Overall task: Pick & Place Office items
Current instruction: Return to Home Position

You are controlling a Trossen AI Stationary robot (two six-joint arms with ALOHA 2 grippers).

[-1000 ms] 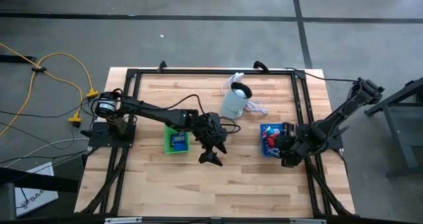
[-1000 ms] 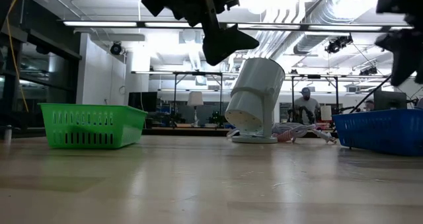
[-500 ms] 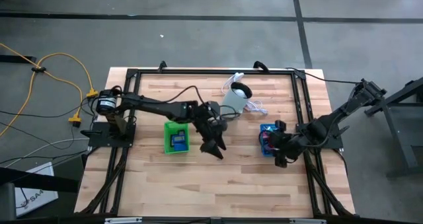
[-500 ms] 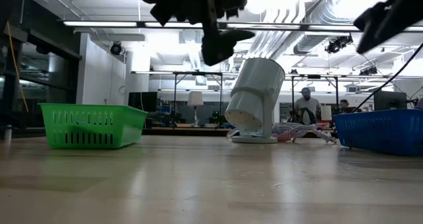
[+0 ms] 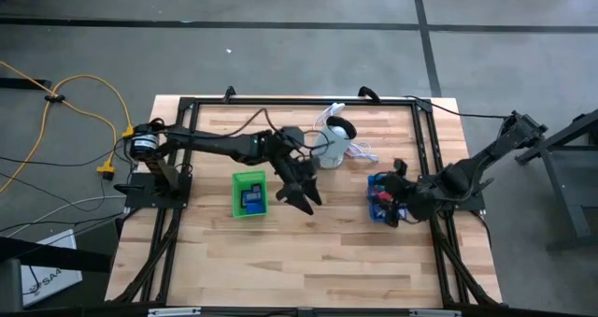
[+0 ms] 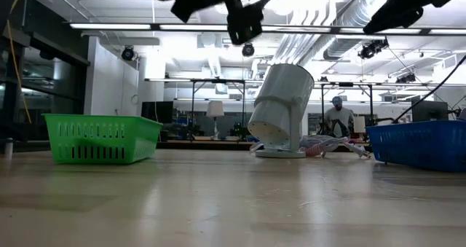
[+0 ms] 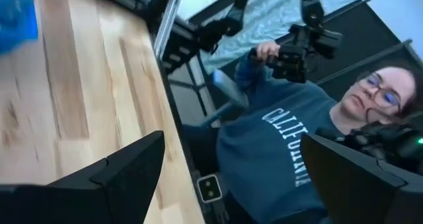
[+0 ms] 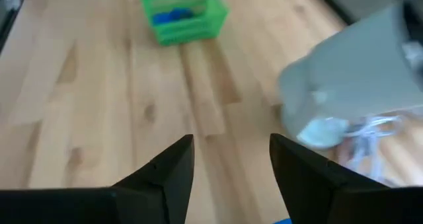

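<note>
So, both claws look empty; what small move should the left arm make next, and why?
Probably pull the left arm back toward its own edge of the table. The left claw hangs open and empty above the wood between the green tray and the blue tray; the right claw is open at the blue tray, and the items I can see lie in trays.

The right gripper (image 8: 231, 142) has its two dark fingers spread apart above a wooden table (image 8: 99, 105). Farther off stands a green tray (image 8: 188, 31) holding blue pieces (image 8: 170, 16). Nearer, a pale cylindrical appliance (image 8: 357, 78) with a white cord (image 8: 373, 128).
</note>
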